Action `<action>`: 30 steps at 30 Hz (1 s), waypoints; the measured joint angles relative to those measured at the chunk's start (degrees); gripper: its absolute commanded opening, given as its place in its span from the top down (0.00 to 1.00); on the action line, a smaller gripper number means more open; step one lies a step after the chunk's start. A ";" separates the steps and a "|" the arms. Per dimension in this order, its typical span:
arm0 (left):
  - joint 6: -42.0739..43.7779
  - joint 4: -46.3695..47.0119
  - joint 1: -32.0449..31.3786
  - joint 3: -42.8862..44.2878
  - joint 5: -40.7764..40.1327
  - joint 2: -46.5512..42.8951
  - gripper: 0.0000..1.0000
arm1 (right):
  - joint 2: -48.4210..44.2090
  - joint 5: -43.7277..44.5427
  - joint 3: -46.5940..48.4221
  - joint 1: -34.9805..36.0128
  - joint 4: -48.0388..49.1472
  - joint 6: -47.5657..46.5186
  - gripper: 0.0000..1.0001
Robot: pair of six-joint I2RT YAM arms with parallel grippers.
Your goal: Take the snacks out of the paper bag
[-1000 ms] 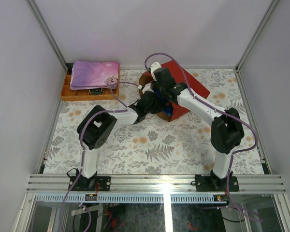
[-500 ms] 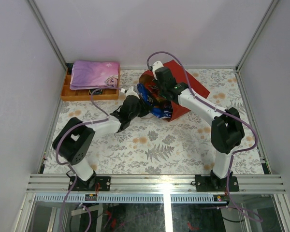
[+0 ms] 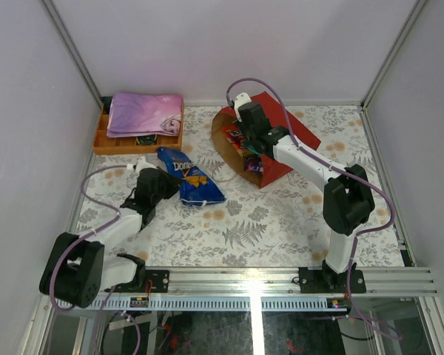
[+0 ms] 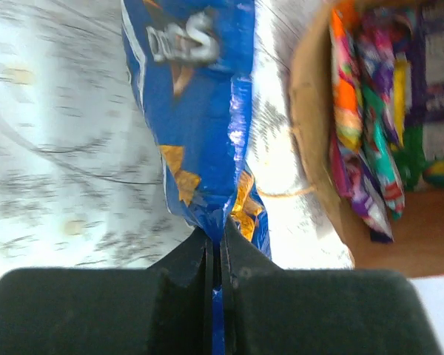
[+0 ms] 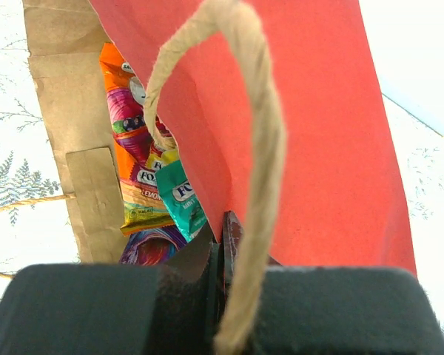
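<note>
Partly done: Doritos [image 3: 186, 177] out on table [image 3: 281, 222] beside bag [image 5: 333, 111], pinched in left gripper [image 4: 215, 240]; bag wall clamped by right gripper [image 5: 222, 233]; small packets [image 5: 137, 170] inside, yet to be pulled out.

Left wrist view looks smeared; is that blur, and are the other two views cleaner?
Left wrist: smeared throughout, Doritos bag lettering and tablecloth streaked, glare patch beside the paper bag. Right wrist: packets sharp, near string handle soft. Top external: crisp, evenly lit.
</note>
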 measured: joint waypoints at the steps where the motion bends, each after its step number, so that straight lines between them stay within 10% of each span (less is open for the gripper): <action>1: -0.50 -0.68 2.16 -1.18 -0.09 -1.81 1.00 | 0.00 -0.02 0.00 -0.02 0.00 0.09 1.00; 7: -4.48 -2.08 17.97 -5.46 2.03 -4.90 1.00 | 0.00 -1.03 0.00 -0.22 -0.02 0.70 1.00; 13: -8.94 -1.22 35.39 -9.11 5.97 1.22 0.78 | 0.00 -1.57 -0.66 -0.26 0.07 0.96 1.00; 16: -11.74 3.78 40.50 -12.48 9.94 1.49 0.20 | 0.00 -1.57 -0.68 -0.26 0.15 0.96 1.00; 18: -12.98 6.78 41.83 -13.31 11.98 -0.70 0.01 | 0.00 -1.60 -0.68 -0.26 0.15 0.96 1.00; 30: -10.78 -15.74 28.33 -11.06 2.14 -23.61 0.00 | 0.00 -3.02 -0.68 -0.28 -0.02 1.97 0.99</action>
